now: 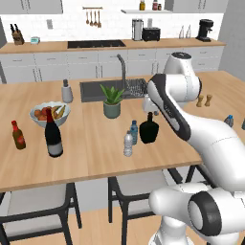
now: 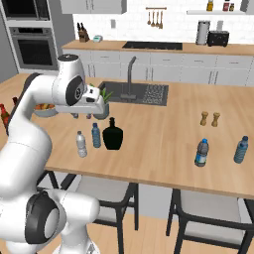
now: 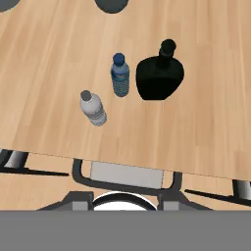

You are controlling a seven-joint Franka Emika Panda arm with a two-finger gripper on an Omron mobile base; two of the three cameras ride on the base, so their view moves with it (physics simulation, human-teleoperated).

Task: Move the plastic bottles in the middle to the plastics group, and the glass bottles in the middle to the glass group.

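Three bottles stand together mid-counter: a clear-whitish plastic bottle (image 1: 128, 144) (image 2: 81, 144) (image 3: 93, 109), a blue-tinted plastic bottle (image 1: 134, 132) (image 2: 96, 135) (image 3: 120, 76) and a squat black glass bottle (image 1: 149, 129) (image 2: 113, 135) (image 3: 159, 76). My gripper (image 1: 148, 107) (image 2: 85, 116) (image 3: 125, 200) hovers above them, pointing down, its tips apart with nothing between them. The glass group is at the left: a tall wine bottle (image 1: 53, 134) and a red-brown sauce bottle (image 1: 18, 135). The plastics group, two blue water bottles (image 2: 201, 153) (image 2: 240, 150), stands at the right.
A potted plant (image 1: 112, 103) and the sink (image 2: 144, 93) lie behind the middle bottles. A fruit bowl (image 1: 50, 114) sits by the wine bottle. Salt and pepper shakers (image 2: 210, 119) stand near the plastics group. Chairs are tucked under the counter's near edge (image 3: 127, 166).
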